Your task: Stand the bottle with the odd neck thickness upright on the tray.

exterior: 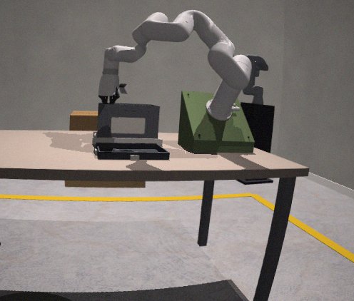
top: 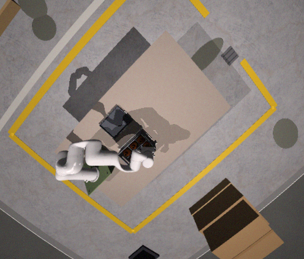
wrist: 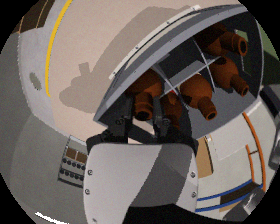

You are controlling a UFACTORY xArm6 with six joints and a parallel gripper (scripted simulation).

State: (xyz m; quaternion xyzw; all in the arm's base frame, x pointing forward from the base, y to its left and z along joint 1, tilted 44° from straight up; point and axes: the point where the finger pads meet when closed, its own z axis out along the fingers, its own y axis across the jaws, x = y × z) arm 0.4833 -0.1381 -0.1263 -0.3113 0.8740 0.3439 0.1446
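Observation:
A dark grey crate (exterior: 128, 121) (wrist: 211, 76) stands on the table and holds several brown bottles, seen from above in the overhead view (top: 136, 144). My gripper (wrist: 143, 102) is at the crate's end cell and is shut on the neck of the nearest brown bottle (wrist: 148, 96). In the side view the gripper (exterior: 108, 99) sits right at the crate's top left corner. The shallow black tray (exterior: 131, 151) lies in front of the crate, and shows beside it in the overhead view (top: 114, 121). The tray holds no bottle.
The green wedge base (exterior: 213, 125) of the arm stands to the right of the crate. A black panel (exterior: 260, 125) stands behind the base. Cardboard boxes (top: 234, 219) stand on the floor beyond the yellow floor line.

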